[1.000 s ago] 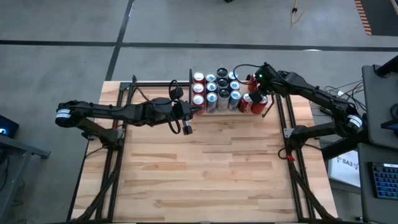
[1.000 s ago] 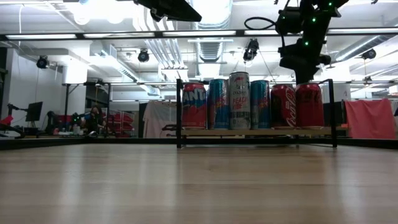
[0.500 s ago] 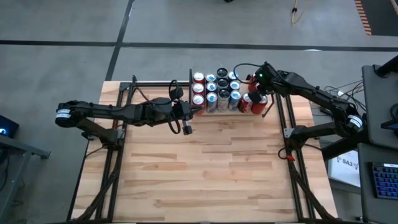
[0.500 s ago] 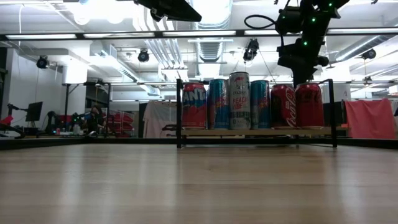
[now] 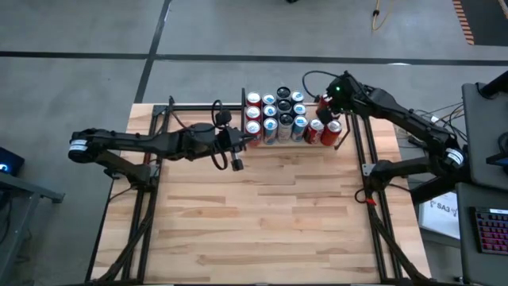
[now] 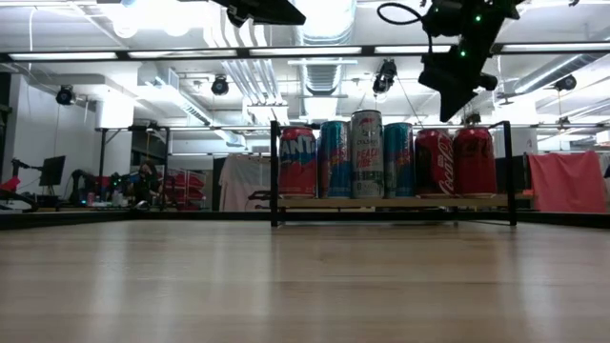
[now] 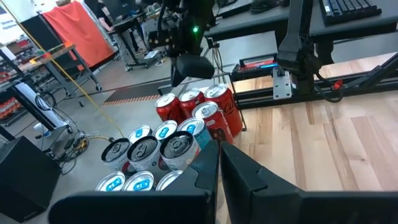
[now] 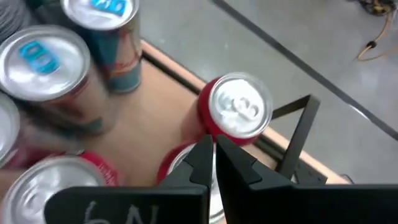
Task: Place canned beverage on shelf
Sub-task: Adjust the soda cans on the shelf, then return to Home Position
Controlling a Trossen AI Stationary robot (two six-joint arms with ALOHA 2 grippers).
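**Standing full: cans packed on the little shelf**

Sitting upright on the shelf (image 6: pixel 391 202) are all the cans, packed close so they fit. Red cans (image 5: pixel 324 132) stand at the right end, blue and silver cans (image 5: pixel 278 115) fill the middle, and a red Fanta can (image 6: pixel 296 162) stands at the left end in the low view. The shelf sits at the far edge of the wooden table (image 5: pixel 262 222), and its thin black side rails likely help keep the row from sliding off.

The right gripper (image 5: pixel 332 99) hangs above the red cans, fingers pressed together and holding nothing. It looks like the can under it is already set down, so the arm is up clear of the tops.

The left gripper (image 5: pixel 236 163) waits just left of the shelf, over the table, fingers closed and empty, out of the other arm's way.
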